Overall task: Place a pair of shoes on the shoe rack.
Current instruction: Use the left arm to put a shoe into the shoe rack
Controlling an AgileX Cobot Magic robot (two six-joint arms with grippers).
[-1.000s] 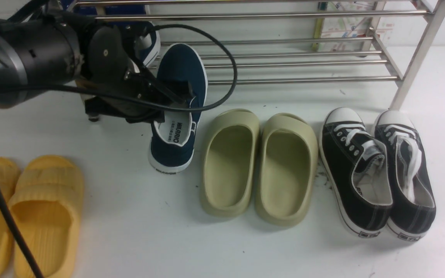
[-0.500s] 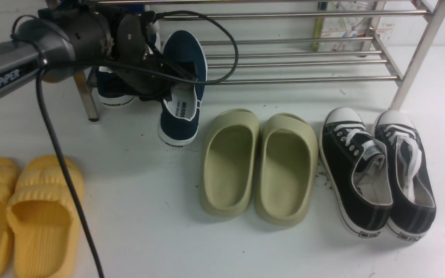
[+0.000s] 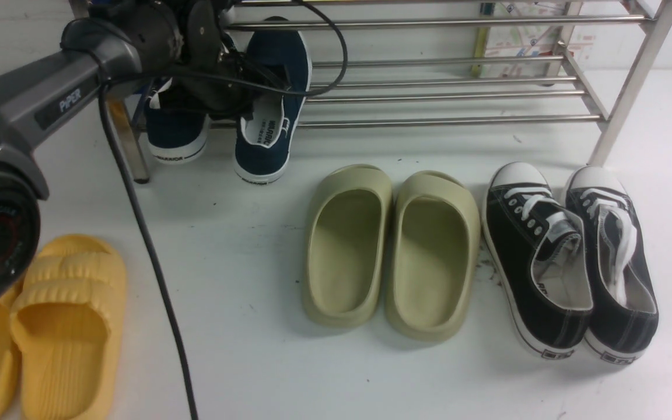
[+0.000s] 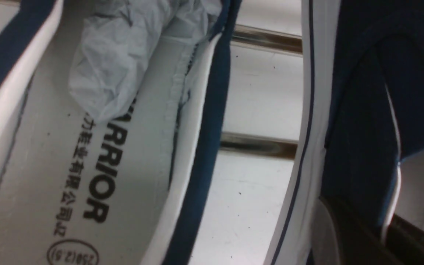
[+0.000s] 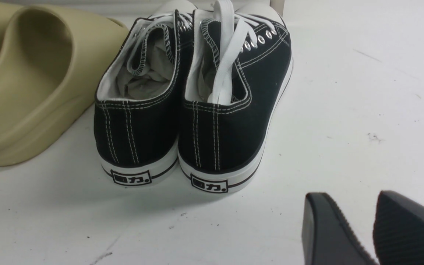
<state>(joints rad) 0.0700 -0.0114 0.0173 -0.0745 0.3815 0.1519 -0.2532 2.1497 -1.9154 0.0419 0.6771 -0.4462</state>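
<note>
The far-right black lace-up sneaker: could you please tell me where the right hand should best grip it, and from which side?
Probably the heel collar, with the right hand coming from above and behind. The far-right black lace-up sneaker stands upright, heel toward the robot; the canvas wall there is thin, and its twin crowds the inner side.

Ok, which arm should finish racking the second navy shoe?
Left. The left hand grips the navy shoe at the shoe rack, beside its mate; the right hand is open, by the black sneakers.
</note>
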